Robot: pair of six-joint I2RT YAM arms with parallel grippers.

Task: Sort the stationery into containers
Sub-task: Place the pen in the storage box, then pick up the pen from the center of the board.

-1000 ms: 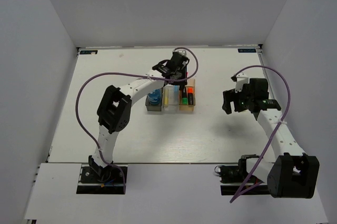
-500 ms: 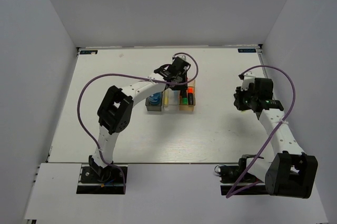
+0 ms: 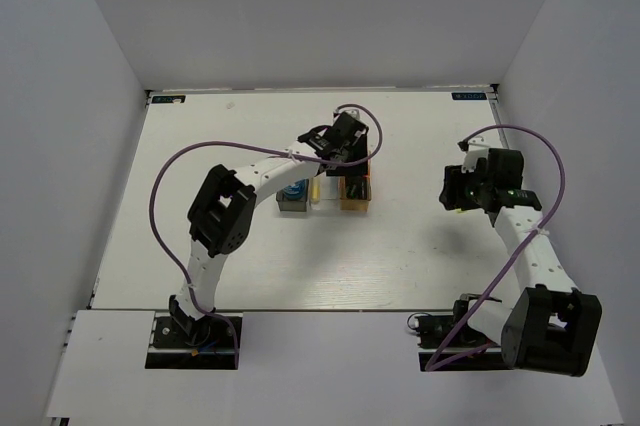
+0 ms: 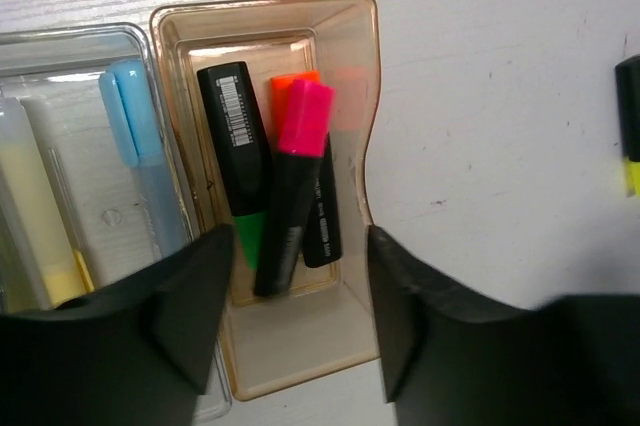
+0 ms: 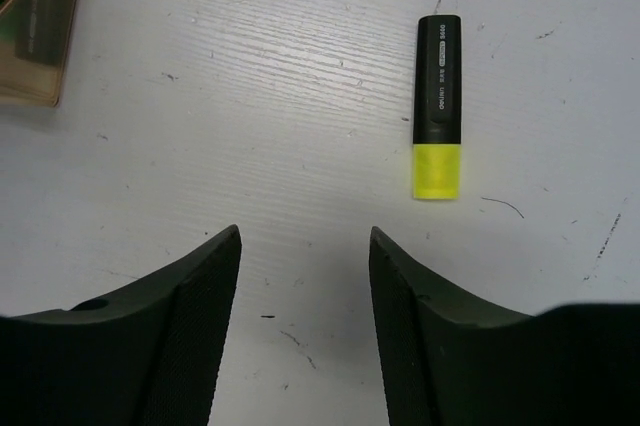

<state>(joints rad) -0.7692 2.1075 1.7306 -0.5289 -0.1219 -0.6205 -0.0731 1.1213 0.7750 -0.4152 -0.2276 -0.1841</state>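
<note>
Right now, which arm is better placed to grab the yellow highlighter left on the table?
Right. The right gripper hovers open and empty near the highlighter; the left gripper hangs over the tan bin, farther off.

- Top external: high over the near edge, looking down, whole table [image 3: 420, 266] in frame.
- Left wrist: close, straight down into the tan bin [image 4: 350, 76].
- Right wrist: close, straight down on the table; shares the tan bin's corner and the yellow-ended highlighter [image 5: 438, 106] with left wrist (frame edges only).

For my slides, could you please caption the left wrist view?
Open left pincer above tan bin holding three highlighters, beside clear bin with two sticks.
</note>
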